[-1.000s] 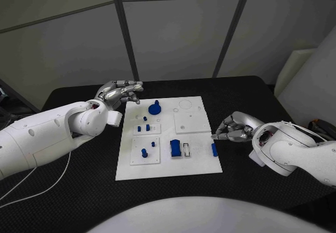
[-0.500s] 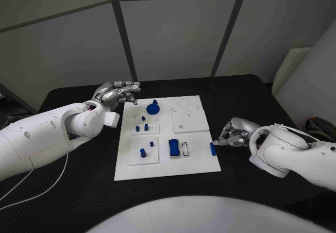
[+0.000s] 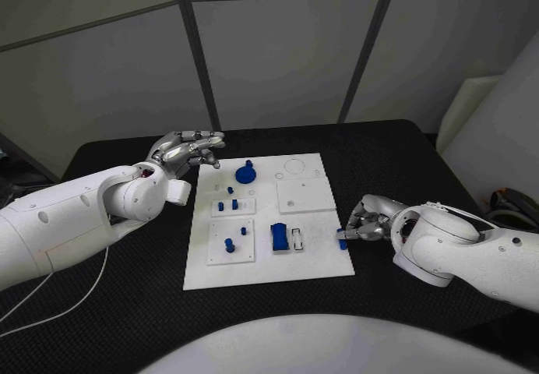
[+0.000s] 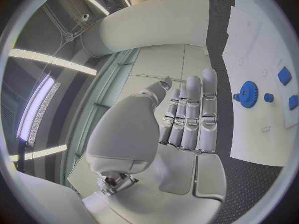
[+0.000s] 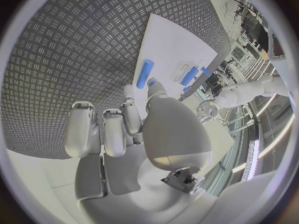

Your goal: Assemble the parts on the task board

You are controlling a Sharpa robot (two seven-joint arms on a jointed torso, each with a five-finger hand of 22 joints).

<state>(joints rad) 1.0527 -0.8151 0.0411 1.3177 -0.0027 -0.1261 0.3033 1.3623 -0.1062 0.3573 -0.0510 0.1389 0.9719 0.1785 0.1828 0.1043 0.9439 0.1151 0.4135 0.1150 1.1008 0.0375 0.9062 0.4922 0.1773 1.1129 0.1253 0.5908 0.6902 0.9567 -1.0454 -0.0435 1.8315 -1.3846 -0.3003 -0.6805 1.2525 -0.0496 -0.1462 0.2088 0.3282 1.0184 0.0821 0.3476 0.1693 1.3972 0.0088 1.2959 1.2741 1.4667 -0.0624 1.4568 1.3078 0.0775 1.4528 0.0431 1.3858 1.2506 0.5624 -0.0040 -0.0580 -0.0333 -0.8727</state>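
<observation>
Black table (image 3: 135,296); white task board (image 3: 320,265)

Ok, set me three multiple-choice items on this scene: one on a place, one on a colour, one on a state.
1. Where is the right hand?
A. at the board's right edge, by a small blue bar
B. over the gear
C. off the table

2. What colour is the gear on the board?
A. white
B. blue
C. red

3. What is the left hand doing?
A. gripping the gear
B. pressing on a peg
C. holding nothing, off the board's far left corner

Answers:
1. A, since the head view shows its fingertips at the small blue bar on the board's right edge.
2. B, since the gear shows blue against the white board in the head and left wrist views.
3. C, since the left wrist view shows its fingers straight with nothing between them, away from the board.
</observation>
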